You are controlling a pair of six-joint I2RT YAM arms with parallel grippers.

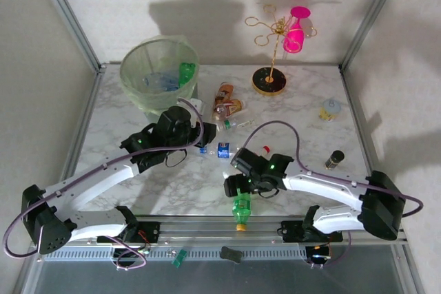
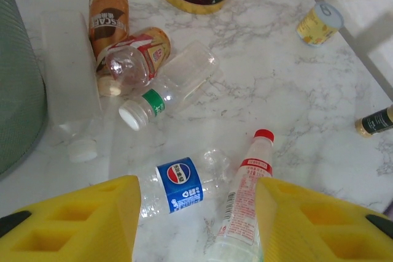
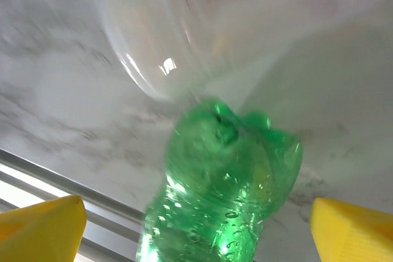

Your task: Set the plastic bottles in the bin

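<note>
- Progress: early, by my judgement; the bin (image 1: 138, 93) stands at the far left of the table (image 1: 303, 129) and holds one green bottle (image 1: 187, 74) against its right wall; a bluish item beside it cannot be identified.
- Outstanding: seven plastic bottles lie on the marble, all outside the bin.
- Count on the table:
  - one tall clear bottle (image 2: 69, 78) just beside the bin;
  - one brown coffee bottle (image 2: 108, 13);
  - one red-labelled bottle (image 2: 132, 59);
  - one green-banded bottle (image 2: 175, 84);
  - one blue-labelled bottle (image 2: 179, 188);
  - one red-capped bottle (image 2: 245, 191);
  - one green near-edge bottle (image 1: 241, 210).
- Left gripper (image 2: 196, 204): jaws apart, grasping nothing; poised over the blue-labelled and red-capped bottles.
- Right gripper (image 3: 196, 228): spread wide either side of the green near-edge bottle; fingers clear of it; about to close.
- Other items: one gold stand (image 1: 270, 67) with a pink cup (image 1: 296, 29); one yellow jar (image 2: 318, 24); one small dark bottle (image 2: 374, 121), material not determinable.
</note>
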